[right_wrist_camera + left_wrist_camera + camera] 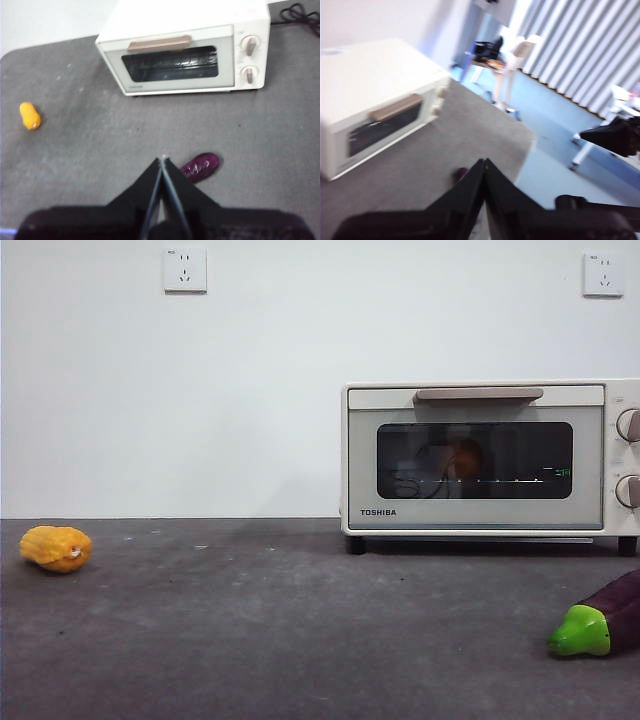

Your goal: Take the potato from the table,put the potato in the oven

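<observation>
Grey counter (pixel 300 640) carries the shut oven (pixel 480 460); the potato (pixel 466 460) shows behind its glass. Task appears complete. Left pincer (pixel 485 167) and right pincer (pixel 163 165) are together, raised clear.

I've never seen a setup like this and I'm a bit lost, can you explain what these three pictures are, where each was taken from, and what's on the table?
This is a robot with two arms at a table. One picture comes from a low camera looking level across the rough dark grey table. The other two come from cameras on the arms' wrists, so the black wedge rising from the bottom of each is that arm's own gripper: the left gripper and the right gripper. Both have their jaws closed together and hold nothing.

On the table stands a cream-white boxy toaster oven with its dark glass door shut. Behind the glass sits something rounded and brown-orange, probably the potato. To one side lies a yellow-orange corn cob; to the other, a purple eggplant with a green cap.
</observation>
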